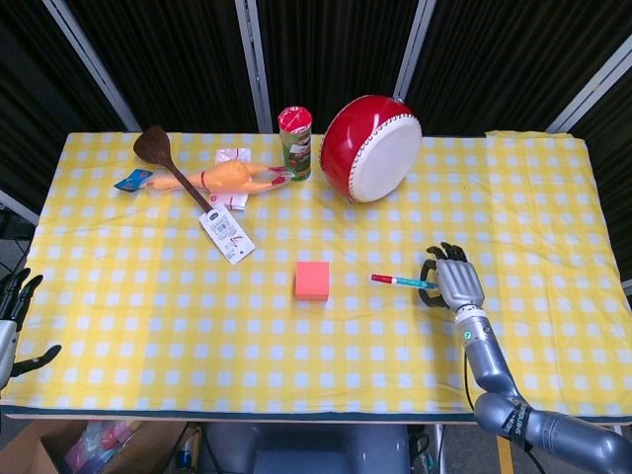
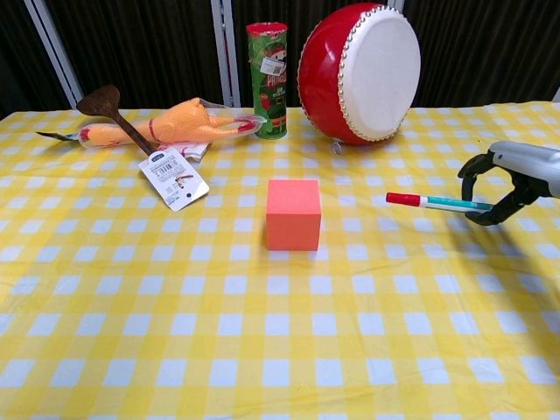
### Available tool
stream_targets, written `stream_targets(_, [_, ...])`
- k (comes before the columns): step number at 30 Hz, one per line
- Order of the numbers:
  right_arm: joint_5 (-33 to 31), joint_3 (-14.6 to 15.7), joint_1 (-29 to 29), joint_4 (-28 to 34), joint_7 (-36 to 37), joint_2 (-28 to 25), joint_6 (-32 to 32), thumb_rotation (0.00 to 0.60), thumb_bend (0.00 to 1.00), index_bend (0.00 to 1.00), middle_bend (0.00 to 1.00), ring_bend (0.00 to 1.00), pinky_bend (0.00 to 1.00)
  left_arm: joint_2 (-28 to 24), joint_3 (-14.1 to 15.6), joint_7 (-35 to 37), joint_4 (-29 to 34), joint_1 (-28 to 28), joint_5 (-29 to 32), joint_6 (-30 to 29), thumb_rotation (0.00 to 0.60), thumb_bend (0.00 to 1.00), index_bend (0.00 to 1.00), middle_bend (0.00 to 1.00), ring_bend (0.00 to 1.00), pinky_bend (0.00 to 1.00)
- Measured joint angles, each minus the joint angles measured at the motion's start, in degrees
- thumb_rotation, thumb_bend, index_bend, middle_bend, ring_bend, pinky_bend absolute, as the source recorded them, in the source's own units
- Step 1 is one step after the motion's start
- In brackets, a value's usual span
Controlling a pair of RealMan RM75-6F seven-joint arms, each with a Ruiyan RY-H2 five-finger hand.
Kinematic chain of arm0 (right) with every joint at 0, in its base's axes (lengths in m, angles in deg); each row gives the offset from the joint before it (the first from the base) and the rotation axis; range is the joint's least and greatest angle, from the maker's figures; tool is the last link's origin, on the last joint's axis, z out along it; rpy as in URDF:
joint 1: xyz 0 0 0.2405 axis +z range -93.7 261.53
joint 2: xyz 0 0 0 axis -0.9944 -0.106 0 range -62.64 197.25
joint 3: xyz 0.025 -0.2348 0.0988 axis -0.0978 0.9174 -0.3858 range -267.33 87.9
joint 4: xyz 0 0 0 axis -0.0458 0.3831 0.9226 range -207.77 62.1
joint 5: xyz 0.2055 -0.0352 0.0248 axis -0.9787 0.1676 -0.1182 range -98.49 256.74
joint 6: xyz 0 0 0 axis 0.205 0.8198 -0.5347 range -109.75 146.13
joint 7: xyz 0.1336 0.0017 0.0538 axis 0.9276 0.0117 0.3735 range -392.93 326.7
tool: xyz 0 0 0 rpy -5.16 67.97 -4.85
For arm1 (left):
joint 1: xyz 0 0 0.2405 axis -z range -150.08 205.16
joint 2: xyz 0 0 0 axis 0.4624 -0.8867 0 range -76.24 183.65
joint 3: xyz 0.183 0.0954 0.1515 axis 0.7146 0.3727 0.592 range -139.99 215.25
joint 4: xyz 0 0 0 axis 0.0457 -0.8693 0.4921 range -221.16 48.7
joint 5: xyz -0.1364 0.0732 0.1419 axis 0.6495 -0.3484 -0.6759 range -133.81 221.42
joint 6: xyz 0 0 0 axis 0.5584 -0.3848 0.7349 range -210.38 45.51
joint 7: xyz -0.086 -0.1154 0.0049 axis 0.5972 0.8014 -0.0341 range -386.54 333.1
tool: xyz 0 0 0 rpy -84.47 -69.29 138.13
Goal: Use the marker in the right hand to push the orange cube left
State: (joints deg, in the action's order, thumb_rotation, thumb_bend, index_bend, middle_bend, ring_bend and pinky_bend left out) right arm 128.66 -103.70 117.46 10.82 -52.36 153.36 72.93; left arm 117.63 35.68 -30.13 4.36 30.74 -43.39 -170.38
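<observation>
An orange cube point(image 1: 312, 280) point(image 2: 293, 214) stands on the yellow checked tablecloth point(image 1: 148, 316) near the middle. My right hand point(image 1: 453, 285) point(image 2: 516, 175) is to its right and grips a teal marker point(image 1: 403, 281) point(image 2: 430, 203) with a red cap. The marker lies roughly level, lifted off the cloth, its red tip pointing left at the cube with a clear gap between them. My left hand point(image 1: 14, 316) hangs off the table's left front edge, fingers apart, holding nothing.
At the back stand a red drum point(image 1: 371, 148) point(image 2: 360, 72) and a green snack can point(image 1: 295, 143) point(image 2: 268, 80). Left of them lie a rubber chicken point(image 1: 229, 179), a wooden spatula point(image 1: 168, 166) and a white tag point(image 1: 227, 234).
</observation>
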Motion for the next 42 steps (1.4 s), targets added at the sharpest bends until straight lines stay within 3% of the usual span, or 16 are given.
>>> stream_targets(17, [-0.60, 1.61, 2.89, -3.93, -6.47, 6.59, 2.67, 0.600, 0.53, 0.65, 0.20, 0.00, 0.00, -0.94, 0.59, 2.89, -0.16, -0.07, -1.54, -0.31, 0.600, 0.00, 0.00, 0.00, 0.00, 0.00])
stream_targets(30, [-2.45, 0.26, 7.49, -4.19, -12.15, 12.32, 3.43, 0.600, 0.53, 0.65, 0.20, 0.00, 0.00, -1.29, 0.94, 4.22, -0.53, 0.10, -2.45, -0.30, 0.600, 0.00, 0.00, 0.00, 0.00, 0.00])
stream_targets(42, [-2.93, -0.23, 9.28, -2.65, -14.91, 14.17, 4.85, 0.600, 0.55, 0.65, 0.20, 0.00, 0.00, -1.45, 1.08, 4.41, -0.30, 0.11, -2.33, -0.04, 0.600, 0.00, 0.00, 0.00, 0.00, 0.00])
